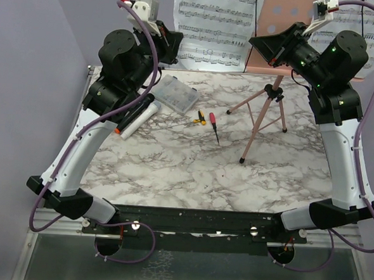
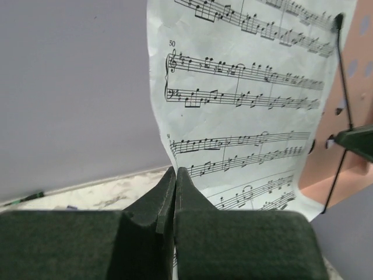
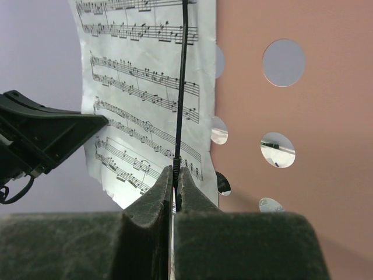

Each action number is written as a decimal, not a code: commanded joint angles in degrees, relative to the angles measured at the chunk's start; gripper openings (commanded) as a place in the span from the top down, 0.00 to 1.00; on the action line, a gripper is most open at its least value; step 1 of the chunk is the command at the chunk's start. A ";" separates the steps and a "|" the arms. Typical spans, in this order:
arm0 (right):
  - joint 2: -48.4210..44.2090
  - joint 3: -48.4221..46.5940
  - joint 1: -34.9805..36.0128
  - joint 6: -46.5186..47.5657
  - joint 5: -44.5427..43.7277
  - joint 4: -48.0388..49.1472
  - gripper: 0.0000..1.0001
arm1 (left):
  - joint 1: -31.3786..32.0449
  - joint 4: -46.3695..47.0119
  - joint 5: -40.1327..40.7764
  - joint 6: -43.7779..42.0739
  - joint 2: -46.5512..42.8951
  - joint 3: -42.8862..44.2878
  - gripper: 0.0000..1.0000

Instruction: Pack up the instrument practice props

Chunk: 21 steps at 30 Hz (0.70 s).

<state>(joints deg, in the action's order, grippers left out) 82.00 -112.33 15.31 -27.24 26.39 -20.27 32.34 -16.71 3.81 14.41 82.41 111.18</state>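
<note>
A white sheet-music page (image 1: 210,27) (image 2: 245,116) (image 3: 145,99) rests on the perforated desk (image 1: 285,11) (image 3: 326,146) of the pink tripod (image 1: 265,113). My left gripper (image 1: 172,42) (image 2: 175,170) is shut on the page's lower left edge, and paper shows between its fingers. A thin black wire page holder (image 3: 183,87) (image 2: 344,87) runs up across the page's right edge, and my right gripper (image 1: 271,48) (image 3: 175,169) is shut on it near the middle. A second page (image 1: 352,29) shows behind the right arm. A white tube and a black one lie on the table by the left arm.
A clear plastic compartment box (image 1: 175,92) sits at the back left of the marble table (image 1: 191,172). A yellow screwdriver (image 1: 200,118) and a red one (image 1: 213,122) lie mid-table beside the tripod's legs. Purple walls close in the back and left.
</note>
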 commanded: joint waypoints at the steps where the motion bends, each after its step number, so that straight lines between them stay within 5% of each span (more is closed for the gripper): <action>1: -0.87 0.50 -0.15 1.49 -2.25 -1.06 0.99 | -0.52 -5.51 8.65 -3.72 -3.05 -3.07 1.00; 12: -0.35 0.87 -0.19 1.75 -1.96 -0.95 0.95 | -0.70 -14.37 19.81 -7.30 -10.43 -7.56 1.00; 21: -2.57 3.08 -0.19 2.99 -3.21 -1.37 0.47 | -0.70 -20.37 22.01 -2.94 -18.34 -20.51 1.00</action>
<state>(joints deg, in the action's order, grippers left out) 81.78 -110.85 15.31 -25.80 25.19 -20.53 31.83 -31.62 23.03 8.91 66.72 96.84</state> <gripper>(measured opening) 0.467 0.002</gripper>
